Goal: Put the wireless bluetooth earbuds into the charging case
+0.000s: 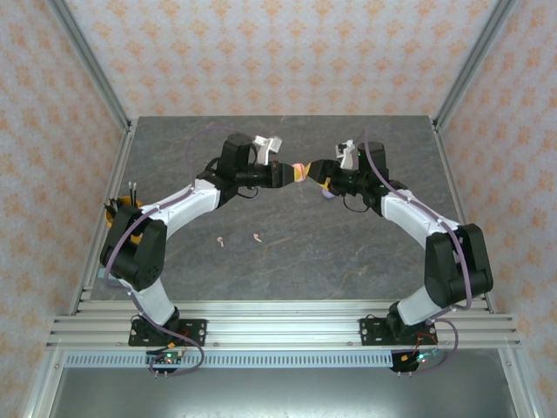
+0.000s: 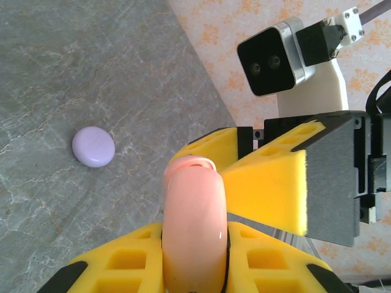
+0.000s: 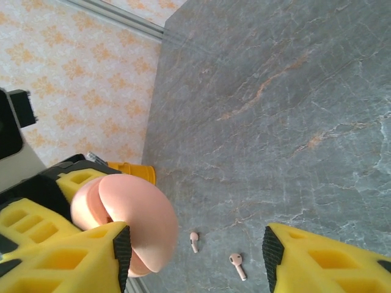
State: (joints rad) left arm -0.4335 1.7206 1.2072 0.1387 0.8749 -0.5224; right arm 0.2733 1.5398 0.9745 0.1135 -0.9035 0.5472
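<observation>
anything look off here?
Nothing damaged. The two pink earbuds lie loose on the table, apart from the pink case, which the left end effector holds up in the air.

**Pink case held aloft, purple case and two earbuds on the counter**

The pink charging case [image 2: 194,226], round and glossy, is lifted off the counter [image 1: 287,261] and clamped edge-on between the yellow fingers [image 2: 116,262] of the left gripper [image 1: 285,172]. A crease shows between its two halves; whether the lid is ajar cannot be told. The purple charging case [image 2: 93,146], a smooth closed pebble, lies flat on the counter. Two pale pink earbuds [image 1: 221,239] [image 1: 258,236] with short stems lie on their sides, near each other but apart, well away from both cases.
</observation>
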